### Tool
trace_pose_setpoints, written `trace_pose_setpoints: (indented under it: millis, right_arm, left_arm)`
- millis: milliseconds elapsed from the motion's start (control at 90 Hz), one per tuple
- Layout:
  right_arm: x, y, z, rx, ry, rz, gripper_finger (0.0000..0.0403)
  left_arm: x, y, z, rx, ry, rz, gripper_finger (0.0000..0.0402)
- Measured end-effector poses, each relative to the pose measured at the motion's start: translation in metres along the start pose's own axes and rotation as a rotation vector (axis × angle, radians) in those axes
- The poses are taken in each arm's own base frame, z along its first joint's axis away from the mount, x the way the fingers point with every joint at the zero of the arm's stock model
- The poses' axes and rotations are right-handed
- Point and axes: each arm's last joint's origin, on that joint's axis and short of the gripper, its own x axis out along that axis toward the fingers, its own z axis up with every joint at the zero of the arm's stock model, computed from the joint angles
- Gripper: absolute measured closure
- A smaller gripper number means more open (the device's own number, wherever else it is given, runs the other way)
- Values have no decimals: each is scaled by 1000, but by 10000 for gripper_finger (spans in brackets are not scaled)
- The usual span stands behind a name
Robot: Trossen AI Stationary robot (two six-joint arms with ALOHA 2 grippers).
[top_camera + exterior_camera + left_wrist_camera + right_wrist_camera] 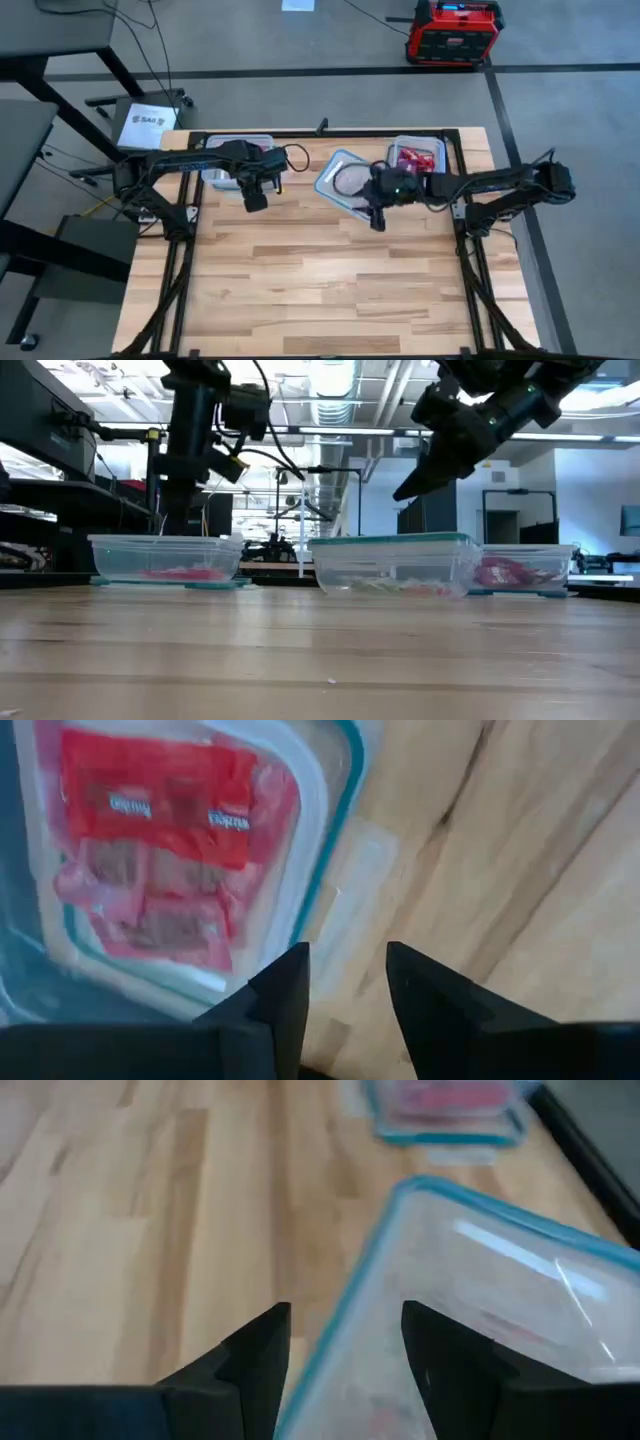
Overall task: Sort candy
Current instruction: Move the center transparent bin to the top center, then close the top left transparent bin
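Observation:
Three clear containers with bluish rims stand along the far part of the table. The left one point(215, 178) holds red and pink candy point(160, 830). A tilted middle one point(340, 180) has a few pieces point(400, 588). Red candy point(418, 158) fills the right one point(520, 565). My left gripper point(345, 955) is open over bare wood just beside the left container's rim point(335, 850), nothing between its fingers. My right gripper point(345, 1315) is open and hangs above the middle container's near rim point(380, 1240), clear of it in the low view point(405, 490).
The near half of the wooden table point(320, 290) is bare planks. A black frame point(320, 132) runs along the table's far edge and down both sides. A red box point(452, 30) stands on the floor beyond the table.

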Motion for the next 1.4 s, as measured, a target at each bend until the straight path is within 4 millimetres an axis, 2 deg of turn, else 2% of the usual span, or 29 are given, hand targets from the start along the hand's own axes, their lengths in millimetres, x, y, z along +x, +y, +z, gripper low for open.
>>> trace_pose_setpoints:
  millis: [344, 578, 644, 744, 800, 956, 1089, 1267, 1400]
  right_arm:
    - [24, 10, -12, -26, 74, 34, 223]
    - [41, 17, -20, -30, 105, 61, 223]
    - [43, 20, -20, -31, 107, 73, 223]
    - [42, 25, -21, -38, 111, 87, 223]
    - [41, 28, -20, -44, 109, 95, 223]
    - [36, 29, -19, -45, 116, 99, 223]
    - [24, 23, -15, -56, 117, 42, 223]
    - [-1, 12, -10, -122, 127, -78, 223]
    - [-15, 3, -4, -105, 92, -116, 223]
  left_arm:
    - [21, 17, -2, 18, -36, 39, 279]
    - [47, 17, -14, 20, -8, 39, 281]
    - [52, 15, -18, 26, 13, 38, 302]
    - [52, 15, -19, 29, 26, 56, 374]
    - [49, 15, -19, 27, 35, 57, 389]
    - [26, 11, -14, 21, 81, 102, 399]
    - [-14, -4, -1, 12, 46, 121, 400]
    - [-73, -44, 9, -37, -84, 65, 401]
    - [-96, -85, 5, -95, -147, -100, 401]
